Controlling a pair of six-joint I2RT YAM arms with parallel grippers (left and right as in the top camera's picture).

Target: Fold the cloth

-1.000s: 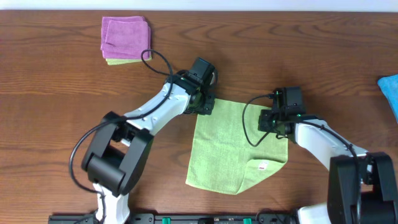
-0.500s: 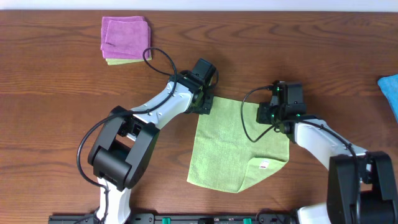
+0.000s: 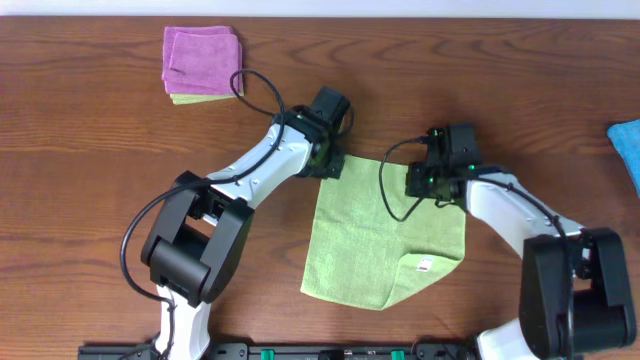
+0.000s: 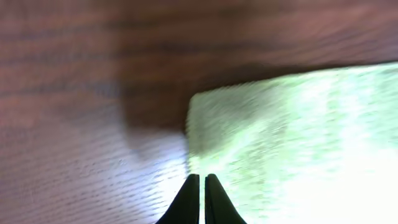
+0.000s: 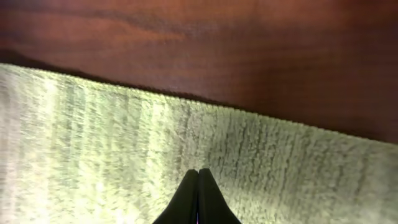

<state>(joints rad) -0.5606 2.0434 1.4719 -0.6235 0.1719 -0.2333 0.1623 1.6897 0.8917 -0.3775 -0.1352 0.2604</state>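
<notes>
The lime-green cloth (image 3: 370, 240) lies flat on the wooden table, its lower right corner turned over so that a small white label (image 3: 423, 266) shows. My left gripper (image 3: 330, 165) is shut, its tips at the cloth's top left corner. In the left wrist view they (image 4: 201, 178) sit right on the cloth's (image 4: 298, 137) left edge. My right gripper (image 3: 416, 184) is also shut, over the cloth near its top edge. The right wrist view has the closed tips (image 5: 198, 172) against the cloth's (image 5: 93, 143) pile, just inside the edge. No fabric shows between either pair of fingers.
A folded purple cloth (image 3: 201, 58) lies on a yellow-green one (image 3: 188, 99) at the back left. A bright blue cloth (image 3: 627, 145) lies at the right edge. Black cables loop beside both wrists. The bare wooden table (image 3: 90, 200) stretches out to the left.
My right gripper has slid up and left across the cloth's top part. The left gripper has shifted slightly toward the back. The cloth's lower edge and label have stayed put.
</notes>
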